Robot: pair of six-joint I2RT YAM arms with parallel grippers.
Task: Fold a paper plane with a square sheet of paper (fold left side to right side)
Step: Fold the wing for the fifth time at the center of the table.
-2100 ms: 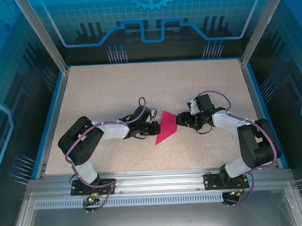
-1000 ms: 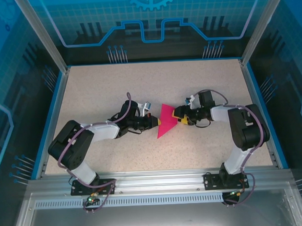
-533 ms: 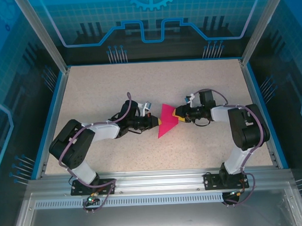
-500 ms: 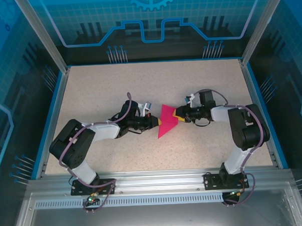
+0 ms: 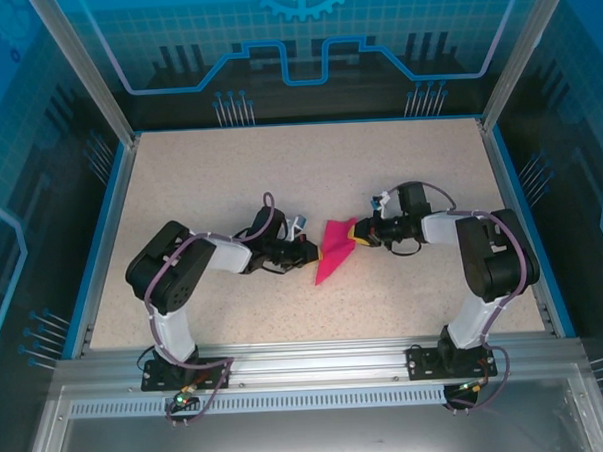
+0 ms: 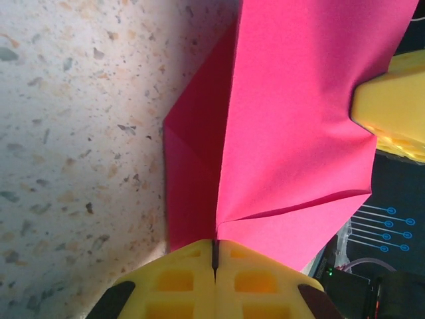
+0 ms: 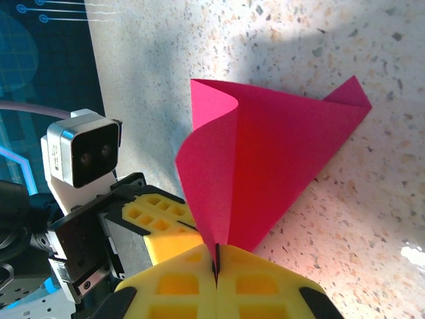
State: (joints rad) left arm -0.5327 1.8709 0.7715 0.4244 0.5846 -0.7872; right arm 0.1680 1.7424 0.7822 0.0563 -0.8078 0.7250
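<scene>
While the left gripper (image 5: 312, 251) and right gripper (image 5: 356, 236) both clamp it, I see the creased pink sheet (image 5: 330, 261) pointing near-left.

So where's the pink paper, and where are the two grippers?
Paper (image 5: 333, 253): top view, middle of the folded sheet.
Left gripper (image 6: 214, 247): left wrist view, seam between its shut yellow fingertips, pinching the paper.
Right gripper (image 7: 216, 256): right wrist view, seam between its shut yellow fingertips, pinching the paper.
</scene>
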